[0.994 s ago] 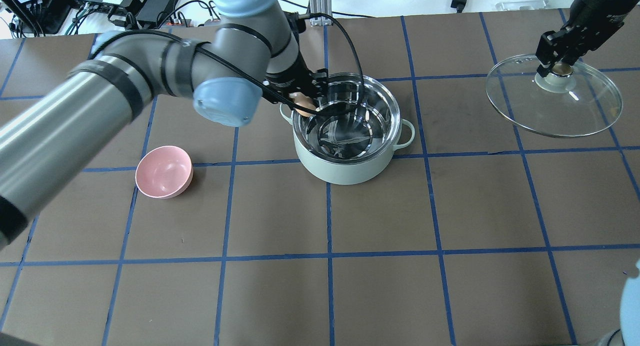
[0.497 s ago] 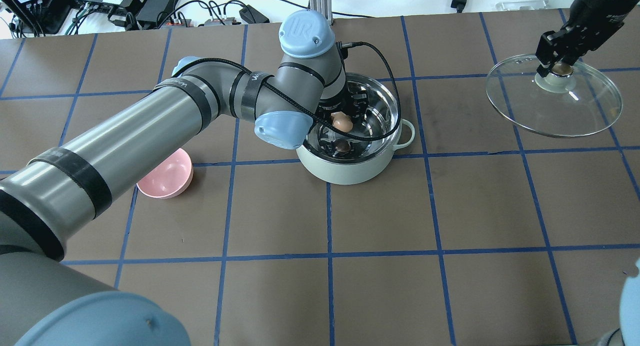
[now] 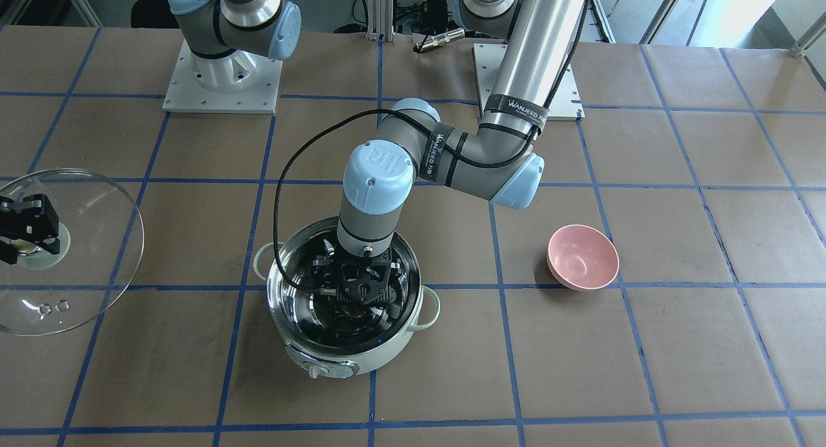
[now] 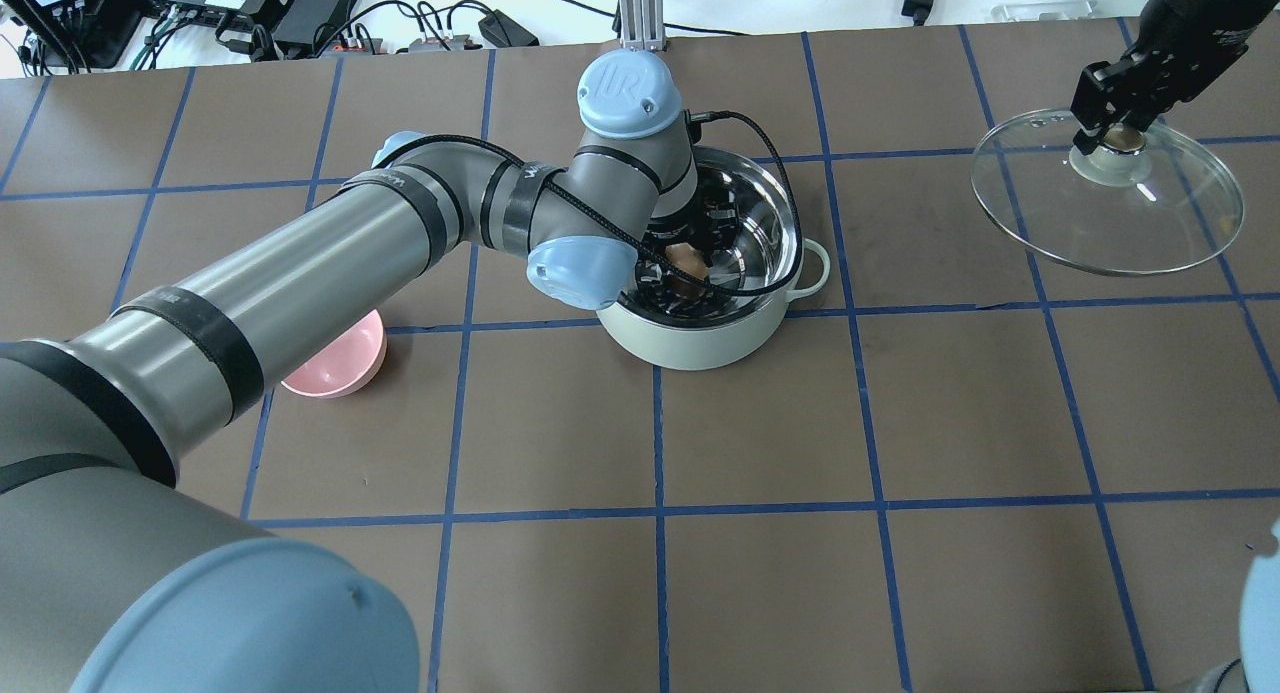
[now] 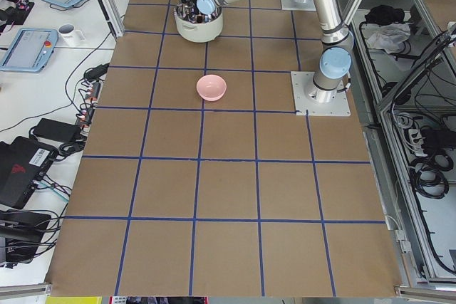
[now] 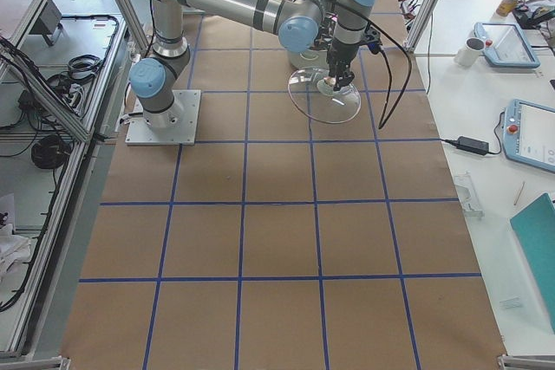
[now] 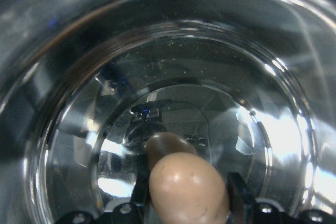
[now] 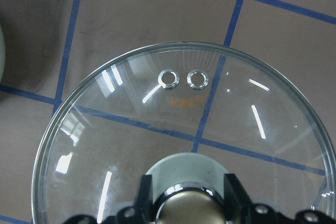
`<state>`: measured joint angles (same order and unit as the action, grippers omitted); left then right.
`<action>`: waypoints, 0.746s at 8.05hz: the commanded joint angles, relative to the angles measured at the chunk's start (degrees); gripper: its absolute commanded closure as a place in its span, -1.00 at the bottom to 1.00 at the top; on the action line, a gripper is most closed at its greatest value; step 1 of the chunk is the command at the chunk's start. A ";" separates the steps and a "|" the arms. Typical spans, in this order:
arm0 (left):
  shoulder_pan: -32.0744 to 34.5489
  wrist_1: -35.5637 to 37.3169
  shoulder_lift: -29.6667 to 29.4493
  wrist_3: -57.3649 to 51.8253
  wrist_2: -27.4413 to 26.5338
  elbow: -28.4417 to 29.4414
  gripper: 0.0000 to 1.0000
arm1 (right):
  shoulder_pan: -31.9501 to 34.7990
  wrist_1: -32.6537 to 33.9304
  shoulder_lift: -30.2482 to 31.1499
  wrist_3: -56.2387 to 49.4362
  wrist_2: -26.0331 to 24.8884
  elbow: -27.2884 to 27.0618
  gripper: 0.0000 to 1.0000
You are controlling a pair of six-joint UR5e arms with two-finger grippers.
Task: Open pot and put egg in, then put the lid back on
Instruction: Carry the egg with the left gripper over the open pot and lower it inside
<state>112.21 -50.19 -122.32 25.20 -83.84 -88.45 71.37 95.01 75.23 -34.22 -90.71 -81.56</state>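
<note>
The mint-green pot (image 4: pixel 700 345) stands open at the table's middle, its steel interior showing in the left wrist view (image 7: pixel 210 72). My left gripper (image 3: pixel 357 292) reaches down inside the pot, shut on the light-brown egg (image 7: pixel 189 187), which hangs just above the pot's floor. The egg also shows in the overhead view (image 4: pixel 688 257). My right gripper (image 4: pixel 1113 131) is shut on the tan knob (image 8: pixel 186 205) of the glass lid (image 4: pixel 1180 223). It holds the lid level above the table, far to the pot's right. The lid also shows in the front-facing view (image 3: pixel 84 240).
A small pink bowl (image 3: pixel 583 257) sits on the table on my left side of the pot, partly hidden under my left arm in the overhead view (image 4: pixel 345 363). Cables and electronics lie beyond the table's far edge (image 4: pixel 250 13).
My left arm has swung over the pot and lowered the egg from the rim deep into the pot. The right gripper and lid have not moved.
</note>
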 commanded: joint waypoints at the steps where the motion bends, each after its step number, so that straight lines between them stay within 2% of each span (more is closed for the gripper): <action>1: 0.02 0.36 -1.68 0.02 -0.19 0.03 1.00 | 0.00 0.00 0.00 0.03 0.01 0.00 1.00; 3: 0.02 0.36 -1.86 0.28 -0.19 0.03 0.92 | 0.00 0.00 0.00 -0.32 0.01 0.00 1.00; 4: 0.02 0.27 -1.60 0.29 -0.19 0.03 0.66 | -0.09 0.00 0.00 0.02 0.01 0.00 1.00; 6: 0.02 0.01 -0.73 0.20 -0.19 0.12 -0.09 | -0.09 -0.09 0.00 0.20 0.01 0.00 1.00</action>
<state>112.23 -49.93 -123.78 25.36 -84.02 -88.38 71.31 95.01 75.24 -34.21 -90.70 -81.56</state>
